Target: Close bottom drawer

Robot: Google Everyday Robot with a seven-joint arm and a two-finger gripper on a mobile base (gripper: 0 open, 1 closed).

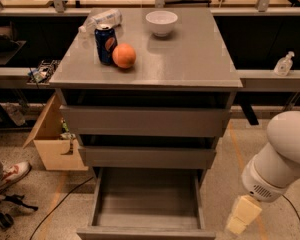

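The bottom drawer (146,204) stands pulled far out at the foot of the cabinet (190,59). Its bare grey floor shows, and its front is plain and flat. A white bowl (161,22) sits on the cabinet's top. The gripper (242,215) hangs low, right of the cabinet, beside the drawer; its spread cannot be told.

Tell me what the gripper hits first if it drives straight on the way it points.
The gripper, low and right of the open bottom drawer, points down and slightly left. Likely the floor first, just beside the drawer; depth is unclear, so not certain.
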